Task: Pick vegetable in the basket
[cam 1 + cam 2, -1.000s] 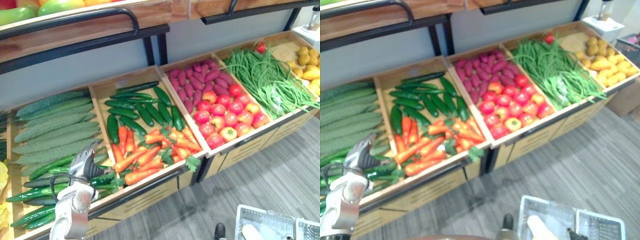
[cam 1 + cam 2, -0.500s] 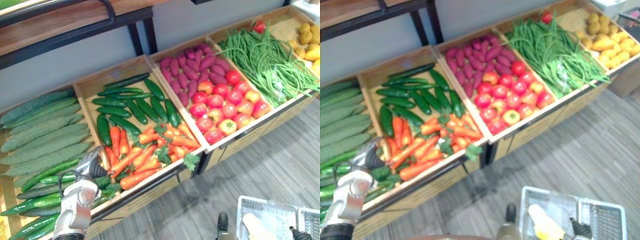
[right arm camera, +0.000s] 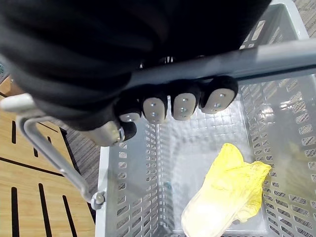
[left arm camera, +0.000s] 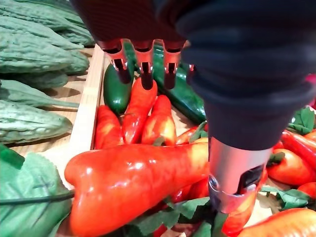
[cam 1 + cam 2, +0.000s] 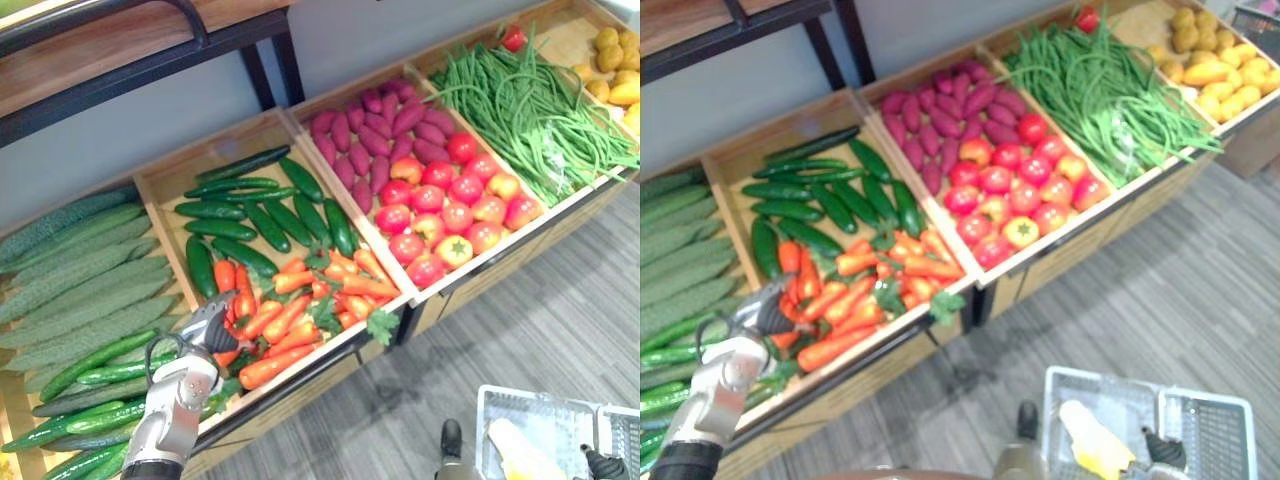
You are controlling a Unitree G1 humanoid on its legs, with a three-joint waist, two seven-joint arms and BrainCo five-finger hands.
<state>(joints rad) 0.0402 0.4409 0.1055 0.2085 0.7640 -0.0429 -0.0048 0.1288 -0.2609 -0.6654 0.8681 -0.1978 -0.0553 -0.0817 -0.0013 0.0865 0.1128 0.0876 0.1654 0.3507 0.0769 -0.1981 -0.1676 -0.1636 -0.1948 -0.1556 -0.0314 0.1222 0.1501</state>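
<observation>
Orange carrots (image 5: pixel 300 310) lie heaped at the front of the second wooden crate. My left hand (image 5: pixel 205 335) hovers over the left end of that heap, open, its fingers (image 4: pixel 143 64) straight and pointing across the carrots (image 4: pixel 138 177) toward the dark cucumbers. It holds nothing. At the lower right hangs a grey plastic basket (image 5: pixel 500 400) with a pale yellow leafy vegetable (image 3: pixel 227 192) lying inside. My right hand (image 3: pixel 182 106) has its fingers curled round the basket's grey handle (image 3: pixel 276 59).
Crates in a row hold bumpy green gourds (image 5: pixel 80 270), dark cucumbers (image 5: pixel 260 210), purple sweet potatoes (image 5: pixel 370 135), red tomatoes (image 5: pixel 445 215), green beans (image 5: pixel 530 120) and yellow produce (image 5: pixel 615 80). A wooden shelf with a black rail (image 5: pixel 100 40) overhangs the back. Grey floor (image 5: pixel 540 320) runs in front.
My left hand has moved right, from over the long green cucumbers by the crate divider to over the carrots. The camera has also shifted. The right hand keeps hold of the basket.
</observation>
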